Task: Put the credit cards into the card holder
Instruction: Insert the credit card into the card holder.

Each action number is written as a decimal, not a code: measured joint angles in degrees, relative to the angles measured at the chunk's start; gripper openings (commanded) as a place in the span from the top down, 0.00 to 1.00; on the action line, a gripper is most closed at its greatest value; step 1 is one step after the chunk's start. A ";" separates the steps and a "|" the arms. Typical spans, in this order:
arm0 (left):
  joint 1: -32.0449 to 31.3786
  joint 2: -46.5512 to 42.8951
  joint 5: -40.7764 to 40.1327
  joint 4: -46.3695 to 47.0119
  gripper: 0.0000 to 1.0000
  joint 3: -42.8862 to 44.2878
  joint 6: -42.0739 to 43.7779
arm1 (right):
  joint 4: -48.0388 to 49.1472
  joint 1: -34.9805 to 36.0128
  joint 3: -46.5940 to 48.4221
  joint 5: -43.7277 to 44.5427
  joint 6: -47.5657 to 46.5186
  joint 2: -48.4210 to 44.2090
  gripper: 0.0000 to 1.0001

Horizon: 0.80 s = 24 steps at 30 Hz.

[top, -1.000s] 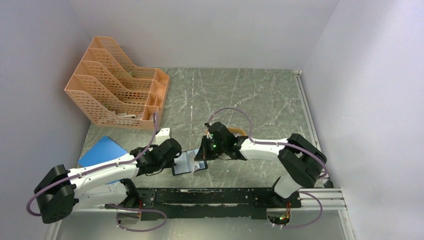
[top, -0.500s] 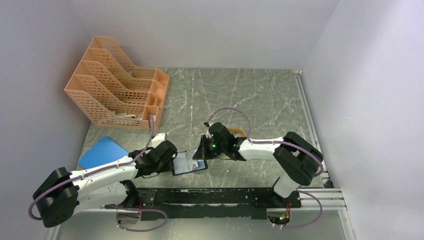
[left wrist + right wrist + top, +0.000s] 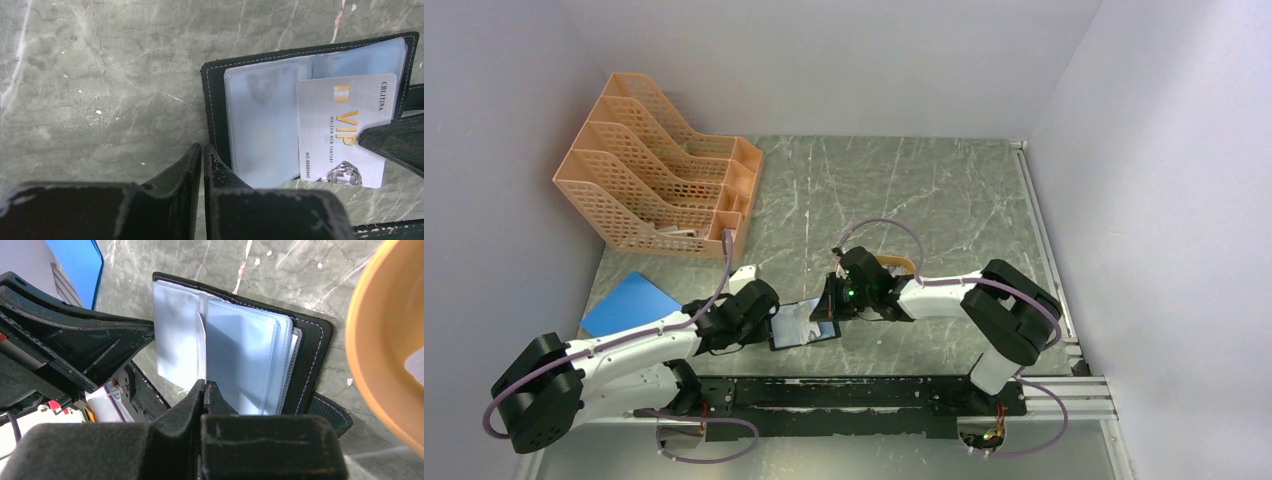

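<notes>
The card holder [image 3: 802, 326] lies open on the table, a black wallet with clear bluish pockets; it also shows in the left wrist view [image 3: 216, 95] and the right wrist view [image 3: 310, 347]. My right gripper [image 3: 205, 384] is shut on a credit card [image 3: 201, 337], seen edge-on over the pockets. The left wrist view shows this pale card [image 3: 340, 130] with gold "VIP" print lying across the pockets. My left gripper [image 3: 202, 148] is shut and empty, its tips at the holder's left edge. In the top view the grippers [image 3: 769, 322] [image 3: 829, 306] flank the holder.
An orange tray [image 3: 382, 335] sits just right of the holder, behind my right gripper in the top view [image 3: 898, 263]. A blue sheet [image 3: 624, 303] lies at the left. Orange file racks [image 3: 659, 180] stand at the back left.
My left gripper came down a little and now sits at the holder's edge. My right gripper with the card shifted slightly over the open holder.
</notes>
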 measured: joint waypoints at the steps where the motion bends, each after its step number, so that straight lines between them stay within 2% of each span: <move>1: 0.00 0.00 0.00 0.02 0.88 0.00 0.00 | 0.11 -0.02 0.07 -0.09 0.09 0.13 1.00; 24: 0.11 0.70 0.28 1.31 0.88 0.00 0.66 | 9.64 -0.04 -2.80 -0.13 5.62 2.56 1.00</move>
